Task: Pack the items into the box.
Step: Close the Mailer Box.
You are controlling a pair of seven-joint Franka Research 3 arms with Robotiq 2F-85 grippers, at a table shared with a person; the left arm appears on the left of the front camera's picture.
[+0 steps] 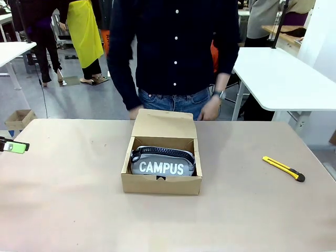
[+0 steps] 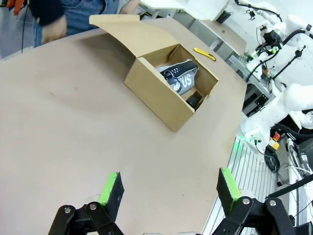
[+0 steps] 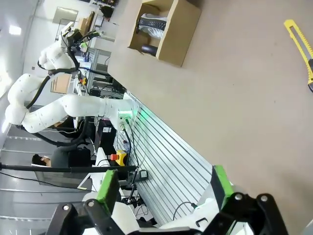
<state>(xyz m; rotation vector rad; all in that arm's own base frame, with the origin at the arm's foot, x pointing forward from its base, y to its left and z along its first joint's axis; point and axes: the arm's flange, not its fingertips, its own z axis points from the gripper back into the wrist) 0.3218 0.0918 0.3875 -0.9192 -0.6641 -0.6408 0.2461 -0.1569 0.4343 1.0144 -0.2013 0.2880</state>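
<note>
Both items look packed: the grey CAMPUS pouch (image 1: pixel 161 167) lies inside the box (image 1: pixel 160 185) in the middle of the table (image 1: pixel 63 210), with what I take for the black stapler (image 2: pixel 194 101) tucked beside it. The flap lid (image 1: pixel 165 125) stands open, so closing it seems all that is left. My left gripper (image 2: pixel 168 191) and right gripper (image 3: pixel 164 188) hover at my side, jaws wide and empty, well apart from the box.

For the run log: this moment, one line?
box: lid open | pouch: inside | stapler: inside | utility knife: on table | left gripper: open | right gripper: open
</note>
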